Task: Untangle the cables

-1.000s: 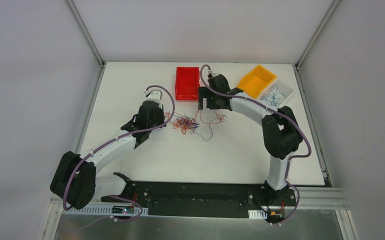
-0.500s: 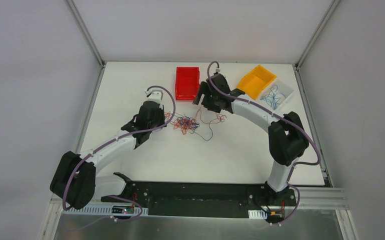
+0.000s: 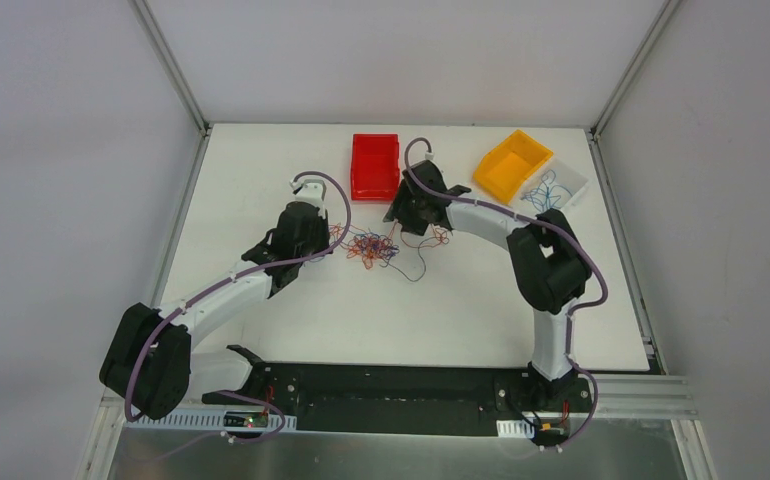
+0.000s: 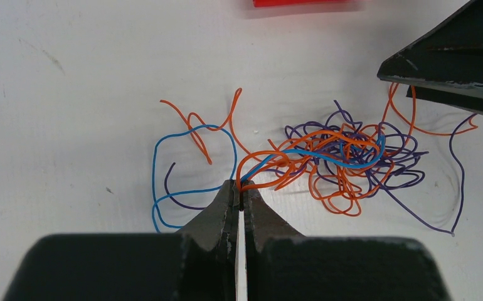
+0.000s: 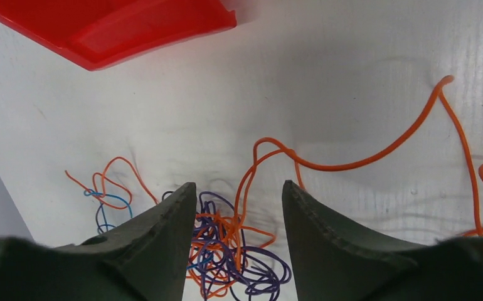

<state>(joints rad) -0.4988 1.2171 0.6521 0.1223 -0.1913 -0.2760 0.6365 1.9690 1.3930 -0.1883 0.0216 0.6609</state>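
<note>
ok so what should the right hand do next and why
Probably close the right hand on the orange wire that runs between its open fingers. The left hand is shut on the tangle at one edge, anchoring it, so a grip on that one strand would likely let it be drawn free.

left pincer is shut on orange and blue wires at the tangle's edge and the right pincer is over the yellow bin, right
Not the yellow bin: the right wrist view shows the right pincer over the cables, jaws apart, the red bin just beyond. The left pincer is indeed shut on orange and blue wires at the tangle's edge.
</note>
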